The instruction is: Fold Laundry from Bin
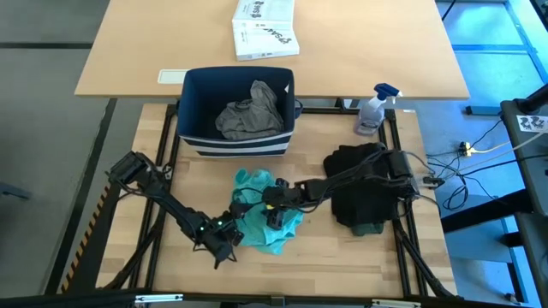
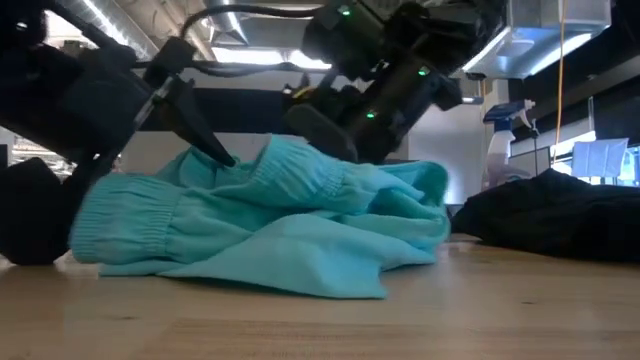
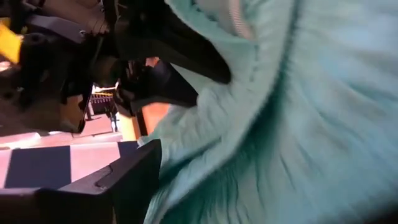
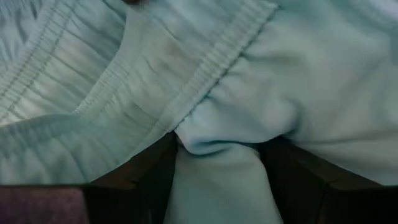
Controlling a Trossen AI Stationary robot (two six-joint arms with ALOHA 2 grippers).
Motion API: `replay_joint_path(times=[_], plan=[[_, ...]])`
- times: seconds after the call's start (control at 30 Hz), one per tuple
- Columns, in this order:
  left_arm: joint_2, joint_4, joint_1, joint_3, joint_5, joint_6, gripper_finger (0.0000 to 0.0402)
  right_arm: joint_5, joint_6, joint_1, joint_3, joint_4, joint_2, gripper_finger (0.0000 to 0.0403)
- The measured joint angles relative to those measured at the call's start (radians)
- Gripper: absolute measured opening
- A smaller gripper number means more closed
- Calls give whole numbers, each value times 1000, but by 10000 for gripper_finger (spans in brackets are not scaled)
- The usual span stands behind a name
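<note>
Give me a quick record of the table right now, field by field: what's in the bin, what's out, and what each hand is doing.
bin: navy, holds a grey garment
teal garment: crumpled on the table in front of the bin
black garment: heaped to the teal piece's right
left hand: open, at the teal piece's left edge
right hand: on the teal piece, a fold of it between its fingers
spray bottle: right of the bin

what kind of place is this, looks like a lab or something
Probably a robotics lab or workshop, not a home: the two arms work on a framed wooden bench, cables trail across the floor, and industrial ceiling lights hang behind.
</note>
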Motion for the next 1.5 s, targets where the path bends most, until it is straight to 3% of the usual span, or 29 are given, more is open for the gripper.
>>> replay_joint_path(times=[0.3,0.57,0.7,0.9,0.97,1.13,1.27,1.5], plan=[[0,51,45,1,62,64,309,-33,-60,1,131,-6,52,232],[-1,69,90,2,89,38,294,-48,-76,0,146,-10,52,232],[-1,76,114,2,98,19,226,-48,-76,0,146,-14,52,232],[-4,77,139,2,152,-7,39,-79,-75,-1,153,-52,50,232],[-4,85,139,3,153,-5,22,-90,-75,0,175,-136,36,232],[-4,85,126,9,133,8,22,-96,-74,9,279,-441,-15,232],[-30,60,106,39,119,19,22,18,-82,54,362,-604,-98,232],[-198,-27,63,122,51,41,22,387,-89,187,424,-755,-272,232]])
